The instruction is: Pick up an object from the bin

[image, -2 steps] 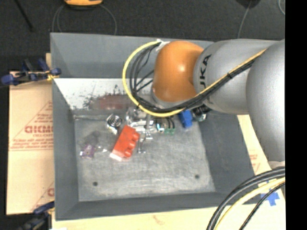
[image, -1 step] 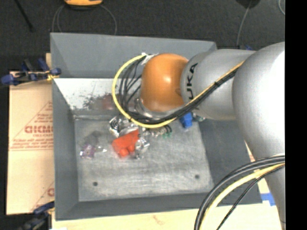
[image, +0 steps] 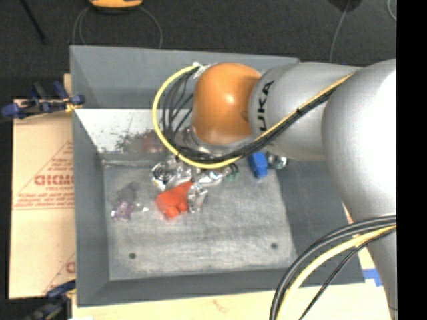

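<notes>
Your gripper (image: 181, 183) looks to touch the red block (image: 171, 204), middle of the bin (image: 213, 245); can't tell if it's open or clamped. Risk: you close off-centre & block skids out w/o a grip.

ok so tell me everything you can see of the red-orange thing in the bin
The red-orange thing is a small blocky lump, matte, plastic by its look. It lies on the bin floor, left of centre. In the view it sits just below the hand, whose metal parts cover its upper right edge. Whether they touch it cannot be told.
</notes>
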Controlling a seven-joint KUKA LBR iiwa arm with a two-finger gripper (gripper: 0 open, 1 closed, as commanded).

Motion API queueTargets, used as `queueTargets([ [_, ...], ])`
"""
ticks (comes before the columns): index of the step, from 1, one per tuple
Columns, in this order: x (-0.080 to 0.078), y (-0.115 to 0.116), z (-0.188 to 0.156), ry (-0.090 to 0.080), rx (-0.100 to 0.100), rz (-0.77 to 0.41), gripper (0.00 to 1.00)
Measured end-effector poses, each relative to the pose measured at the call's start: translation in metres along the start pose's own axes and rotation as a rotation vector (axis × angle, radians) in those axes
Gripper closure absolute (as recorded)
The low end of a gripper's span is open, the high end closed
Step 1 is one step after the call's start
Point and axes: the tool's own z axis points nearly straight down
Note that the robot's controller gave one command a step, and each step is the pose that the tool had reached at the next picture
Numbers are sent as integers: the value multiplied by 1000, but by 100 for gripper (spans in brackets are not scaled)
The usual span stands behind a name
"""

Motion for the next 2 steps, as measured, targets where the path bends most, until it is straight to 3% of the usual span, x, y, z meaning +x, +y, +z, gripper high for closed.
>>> queueTargets([
  [1, -1, -2, -2, -1, -1, -212, 0],
  [2, -12, 12, 23, -12, 7, -325, 0],
])
